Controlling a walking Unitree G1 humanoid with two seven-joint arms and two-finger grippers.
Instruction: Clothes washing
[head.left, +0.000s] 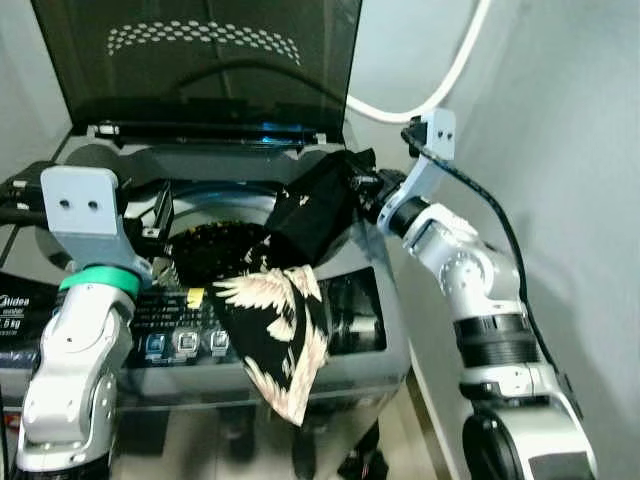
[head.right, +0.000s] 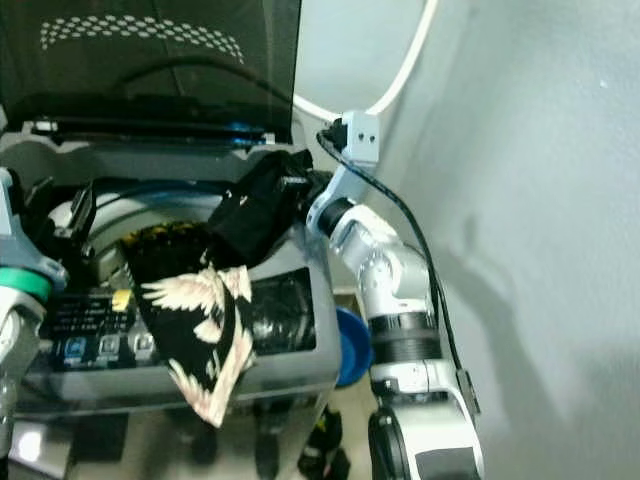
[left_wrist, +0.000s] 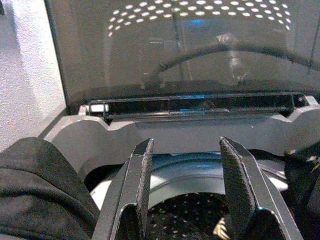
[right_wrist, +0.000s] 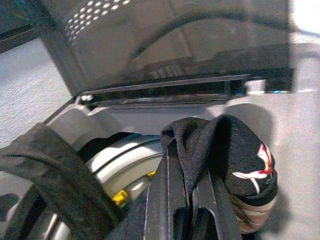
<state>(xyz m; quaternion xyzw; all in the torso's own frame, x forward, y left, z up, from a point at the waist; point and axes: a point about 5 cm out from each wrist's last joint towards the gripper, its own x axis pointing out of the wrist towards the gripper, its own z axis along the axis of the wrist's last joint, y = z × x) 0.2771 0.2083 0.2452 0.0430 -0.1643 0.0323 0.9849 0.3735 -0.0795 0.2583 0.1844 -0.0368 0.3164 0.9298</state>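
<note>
While I watch from the head cameras, the black garment (head.left: 275, 320) with its cream bird print hangs over the front rim of the washing machine (head.left: 370, 330), its lower end drooping down past the control panel (head.left: 180, 325) toward six o'clock. Its upper end rises toward one o'clock, where my right gripper (right_wrist: 186, 200) has it pinched: in the right wrist view I see the two black fingers closed tight together with dark cloth bunched over and around them. That gripper sits at the tub's right rim, at about two o'clock from the drum opening. Part of the garment lies inside the perforated drum (head.left: 215, 245).

My left gripper (left_wrist: 186, 190) hovers over the left side of the opening, at about nine o'clock, fingers spread apart with nothing between them; I see the drum's holes below them. A second dark grey cloth (left_wrist: 40, 190) lies on the machine's top just beside that gripper.

Behind, at twelve o'clock, the tinted lid (head.left: 200, 60) stands raised. A white hose (head.left: 440, 80) curves along the wall at one o'clock.
</note>
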